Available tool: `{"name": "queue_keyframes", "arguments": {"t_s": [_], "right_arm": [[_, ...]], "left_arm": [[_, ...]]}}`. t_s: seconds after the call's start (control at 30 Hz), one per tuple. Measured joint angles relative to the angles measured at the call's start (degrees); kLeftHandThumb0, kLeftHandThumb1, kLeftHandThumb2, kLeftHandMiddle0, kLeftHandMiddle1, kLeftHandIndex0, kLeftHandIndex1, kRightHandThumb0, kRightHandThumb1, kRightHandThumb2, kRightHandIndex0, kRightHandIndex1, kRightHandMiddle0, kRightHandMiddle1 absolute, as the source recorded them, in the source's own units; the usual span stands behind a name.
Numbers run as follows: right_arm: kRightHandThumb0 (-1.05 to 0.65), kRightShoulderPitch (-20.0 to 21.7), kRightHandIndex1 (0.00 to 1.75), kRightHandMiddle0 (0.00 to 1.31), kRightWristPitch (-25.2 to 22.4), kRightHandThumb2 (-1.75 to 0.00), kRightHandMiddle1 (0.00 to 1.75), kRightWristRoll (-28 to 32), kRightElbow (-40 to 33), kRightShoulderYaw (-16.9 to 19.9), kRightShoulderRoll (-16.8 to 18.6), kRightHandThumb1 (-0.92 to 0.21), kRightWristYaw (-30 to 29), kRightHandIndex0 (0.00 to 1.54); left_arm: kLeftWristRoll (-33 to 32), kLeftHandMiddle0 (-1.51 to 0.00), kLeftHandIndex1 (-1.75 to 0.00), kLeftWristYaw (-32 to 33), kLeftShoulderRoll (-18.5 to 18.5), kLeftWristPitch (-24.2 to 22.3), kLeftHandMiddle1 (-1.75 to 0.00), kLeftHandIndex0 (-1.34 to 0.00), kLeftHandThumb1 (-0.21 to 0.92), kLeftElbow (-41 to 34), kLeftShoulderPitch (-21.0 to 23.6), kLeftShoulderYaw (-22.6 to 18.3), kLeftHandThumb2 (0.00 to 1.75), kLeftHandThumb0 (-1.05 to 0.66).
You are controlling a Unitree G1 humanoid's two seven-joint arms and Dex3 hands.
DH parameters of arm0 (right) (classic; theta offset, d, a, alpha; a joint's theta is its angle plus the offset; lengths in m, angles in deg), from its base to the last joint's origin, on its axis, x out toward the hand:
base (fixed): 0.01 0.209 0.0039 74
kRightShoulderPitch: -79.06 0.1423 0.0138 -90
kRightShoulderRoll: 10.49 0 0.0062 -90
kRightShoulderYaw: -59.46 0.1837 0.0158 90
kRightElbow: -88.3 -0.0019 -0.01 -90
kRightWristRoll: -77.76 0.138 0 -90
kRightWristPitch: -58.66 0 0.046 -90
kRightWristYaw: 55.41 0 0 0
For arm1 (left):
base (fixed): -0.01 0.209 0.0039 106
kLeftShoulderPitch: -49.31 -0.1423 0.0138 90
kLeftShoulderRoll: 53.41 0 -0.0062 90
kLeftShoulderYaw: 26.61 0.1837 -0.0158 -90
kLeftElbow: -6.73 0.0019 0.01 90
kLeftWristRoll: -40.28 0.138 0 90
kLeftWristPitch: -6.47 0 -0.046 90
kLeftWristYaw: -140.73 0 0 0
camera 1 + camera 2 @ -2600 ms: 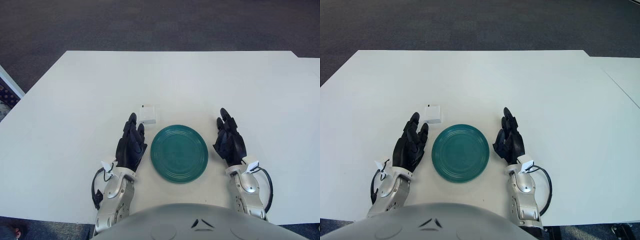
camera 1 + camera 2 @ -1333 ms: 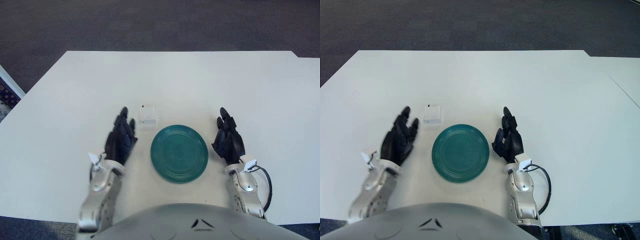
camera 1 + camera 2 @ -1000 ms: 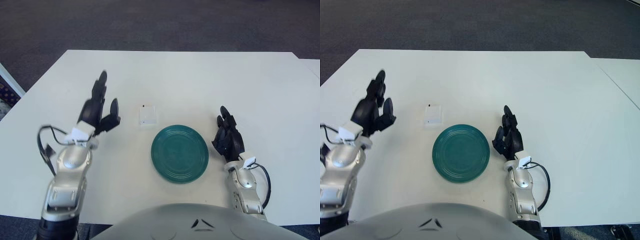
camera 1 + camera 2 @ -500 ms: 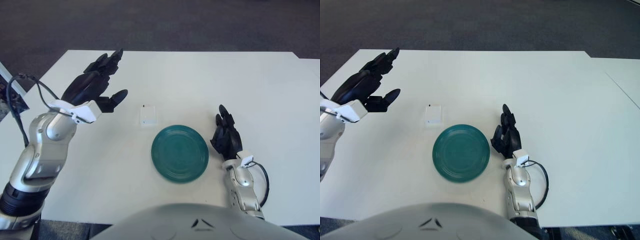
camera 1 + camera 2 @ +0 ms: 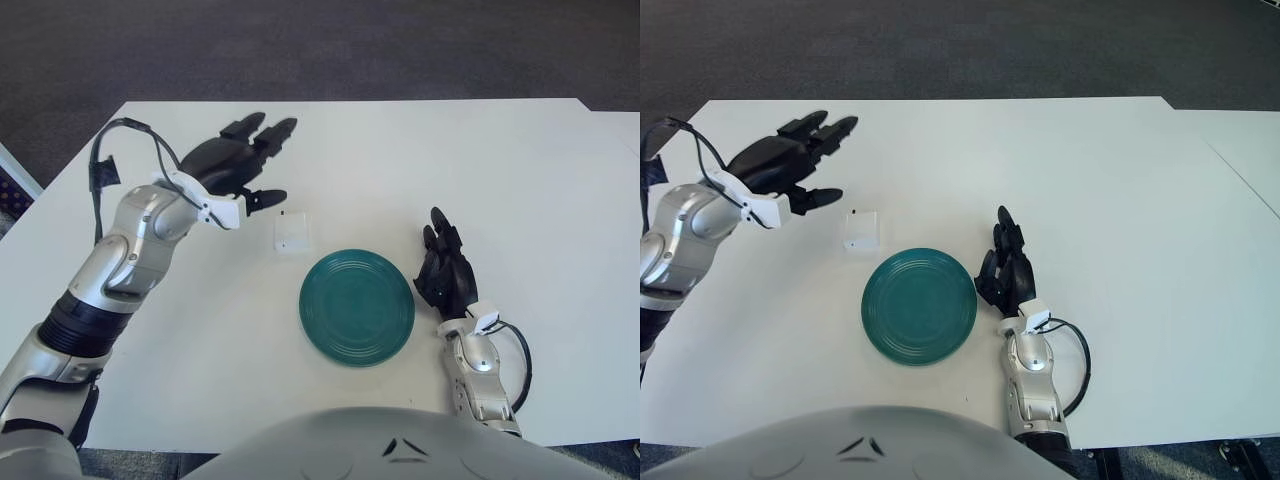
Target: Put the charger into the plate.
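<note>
Our left hand (image 5: 240, 160) hovered above and just left of the charger (image 5: 291, 232), fingers spread, holding nothing. The reach, we judged, was under way; next we needed to descend and close on the white block lying on the counter (image 5: 500, 170), just beside the green plate (image 5: 357, 307). Our right hand (image 5: 447, 275) showed right of the plate, fingers extended and empty.

Two head-mounted eyes, side by side, angled down at the same table (image 5: 520, 180); near-identical overlap

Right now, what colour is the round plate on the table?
Dark teal green: the round ridged plate shows best in the left eye view.
</note>
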Motion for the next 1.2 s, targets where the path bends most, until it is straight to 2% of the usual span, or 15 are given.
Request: {"name": "queue_keyframes", "arguments": {"t_s": [0.3, 0.43, 0.5, 0.7, 0.83, 1.2], "right_arm": [[-0.95, -0.5, 0.0, 0.0, 0.5, -0.91, 0.11, 0.5, 0.0, 0.3, -0.1, -0.92, 0.5, 0.0], [-0.96, -0.5, 0.0, 0.0, 1.6, -0.89, 0.11, 0.4, 0.0, 0.3, 0.1, -0.92, 0.2, 0.0], [-0.96, -0.5, 0.0, 0.0, 1.7, -0.89, 0.11, 0.3, 0.2, 0.3, 0.4, -0.92, -0.2, 0.0], [-0.96, -0.7, 0.0, 0.0, 1.8, -0.89, 0.11, -0.4, 0.1, 0.2, 0.4, -0.92, -0.8, 0.0], [-0.96, -1.2, 0.0, 0.0, 1.8, -0.89, 0.11, -0.6, 0.0, 0.2, 0.2, -0.92, -0.8, 0.0], [-0.96, -1.0, 0.0, 0.0, 1.8, -0.9, 0.12, -0.6, 0.2, 0.2, 0.1, -0.92, -0.8, 0.0]], "left_arm": [[1.8, 0.0, 0.0, 0.0, 0.3, 6.0, 0.0, 0.0, 0.92, 4.5, -2.6, 1.3, 0.58, -1.05], [1.8, 0.0, 0.0, -4.7, 2.2, 2.1, 0.0, -0.01, 0.92, -3.0, -3.8, 1.7, 0.57, -1.05], [1.3, 0.0, -0.01, -5.3, 2.8, 2.7, 0.0, -0.01, 0.92, -5.8, -4.4, 1.8, 0.57, -1.05], [2.9, 0.0, -0.02, -3.3, 3.4, 7.9, 0.0, -0.04, 0.92, 3.2, -4.2, 4.5, 0.59, -1.05], [4.4, 0.0, -0.03, -3.0, 4.1, 8.8, 0.0, -0.05, 0.92, 7.2, -5.2, 5.5, 0.6, -1.05], [7.5, 0.0, -0.06, -1.6, 5.9, 9.6, 0.0, -0.09, 0.92, 9.4, -5.3, 6.4, 0.62, -1.05]]}}
